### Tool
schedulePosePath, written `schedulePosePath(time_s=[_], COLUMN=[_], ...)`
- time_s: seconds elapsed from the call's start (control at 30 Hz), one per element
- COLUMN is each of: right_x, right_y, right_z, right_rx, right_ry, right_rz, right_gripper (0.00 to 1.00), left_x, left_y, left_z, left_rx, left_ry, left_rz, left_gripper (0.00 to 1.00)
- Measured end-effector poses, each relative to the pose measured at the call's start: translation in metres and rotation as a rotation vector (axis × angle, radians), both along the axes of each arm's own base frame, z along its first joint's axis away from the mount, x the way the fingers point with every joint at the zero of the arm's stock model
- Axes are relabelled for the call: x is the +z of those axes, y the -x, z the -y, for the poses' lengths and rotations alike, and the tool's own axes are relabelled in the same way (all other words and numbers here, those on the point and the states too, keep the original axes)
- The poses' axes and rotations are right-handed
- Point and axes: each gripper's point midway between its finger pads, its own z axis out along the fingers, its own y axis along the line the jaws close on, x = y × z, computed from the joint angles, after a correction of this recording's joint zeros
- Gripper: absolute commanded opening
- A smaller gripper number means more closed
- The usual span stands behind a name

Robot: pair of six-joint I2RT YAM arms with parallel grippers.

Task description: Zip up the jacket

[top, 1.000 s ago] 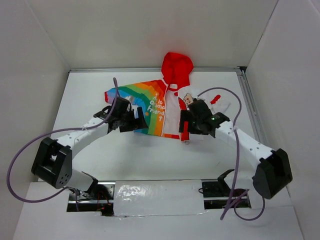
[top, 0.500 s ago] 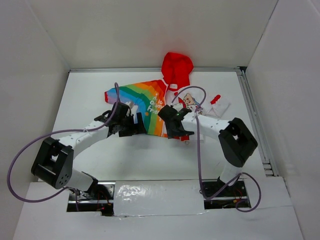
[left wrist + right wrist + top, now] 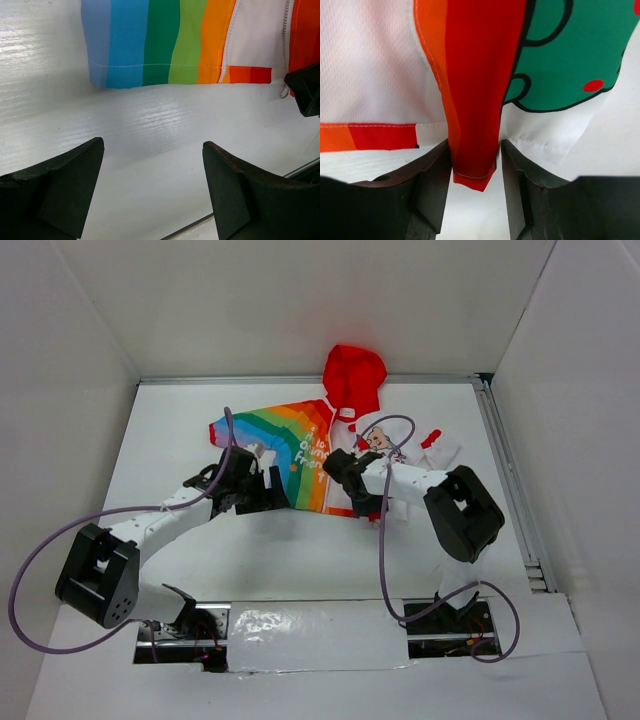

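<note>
The jacket (image 3: pixel 310 445) lies flat on the white table, red hood (image 3: pixel 353 375) away from me, rainbow side left, white cartoon side right. My left gripper (image 3: pixel 268 490) hovers over bare table just below the rainbow hem (image 3: pixel 150 70), open and empty (image 3: pixel 152 145). The zipper teeth (image 3: pixel 286 20) and a small pull ring (image 3: pixel 284 91) show at the right of the left wrist view. My right gripper (image 3: pixel 352 502) sits at the front hem. Its jaws (image 3: pixel 475 145) are half closed on either side of the red front strip (image 3: pixel 477 100), brushing its edges without pinching it.
White walls enclose the table on three sides. A metal rail (image 3: pixel 505 470) runs along the right edge. The jacket's white sleeve with red cuff (image 3: pixel 437 445) lies out to the right. Purple cables (image 3: pixel 385 540) loop off both arms. A taped strip (image 3: pixel 315 625) covers the near edge.
The right arm folded and swung left, bringing its gripper down to the front hem, and its jaws narrowed around the red strip. The left gripper edged slightly toward me.
</note>
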Motion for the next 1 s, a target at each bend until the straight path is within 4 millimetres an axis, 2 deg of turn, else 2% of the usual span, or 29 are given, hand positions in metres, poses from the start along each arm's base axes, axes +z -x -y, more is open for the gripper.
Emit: schedulePosePath(time_s=[0.07,0.13,0.2,0.23,0.3,0.47,0.57,0.63,0.83,0.93,1.0], right_x=[0.000,-0.001,-0.001,-0.002,-0.003,-0.008,-0.002,0.008,0.055,0.054,0.040], right_y=[-0.002,-0.003,-0.004,-0.004,-0.004,-0.010,-0.012,-0.012,-0.024,-0.022,-0.019], right_z=[0.001,0.000,-0.001,-0.003,-0.004,-0.008,-0.009,-0.012,-0.037,-0.055,-0.060], right_rx=[0.000,0.007,0.016,0.023,0.025,0.026,0.018,0.018,0.113,0.173,0.168], right_ry=[-0.007,-0.014,-0.024,-0.033,-0.051,-0.172,-0.295,-0.418,-0.876,-0.983,-1.009], right_rz=[-0.002,-0.007,-0.014,-0.019,-0.029,-0.049,-0.040,-0.028,0.047,-0.002,-0.061], right_gripper=[0.42,0.30,0.24,0.09,0.00,0.00,0.00,0.00,0.00,0.00,0.00], left_x=[-0.001,-0.001,0.000,0.000,0.000,-0.001,0.001,0.004,0.016,0.017,0.016], left_y=[0.000,0.000,0.000,0.000,0.000,-0.001,-0.001,-0.001,0.000,0.001,0.002], left_z=[-0.001,-0.001,-0.001,-0.001,-0.001,-0.002,-0.003,-0.002,0.001,0.003,0.004], left_rx=[0.002,0.003,0.004,0.004,0.005,0.008,0.010,0.009,-0.006,-0.015,-0.021], left_ry=[-0.003,-0.004,-0.004,-0.005,-0.005,-0.009,-0.011,-0.006,0.025,0.036,0.042], left_rz=[0.000,0.001,0.002,0.002,0.002,0.004,0.008,0.017,0.052,0.052,0.050], left_gripper=[0.90,0.89,0.88,0.88,0.87,0.84,0.83,0.82,0.82,0.82,0.82])
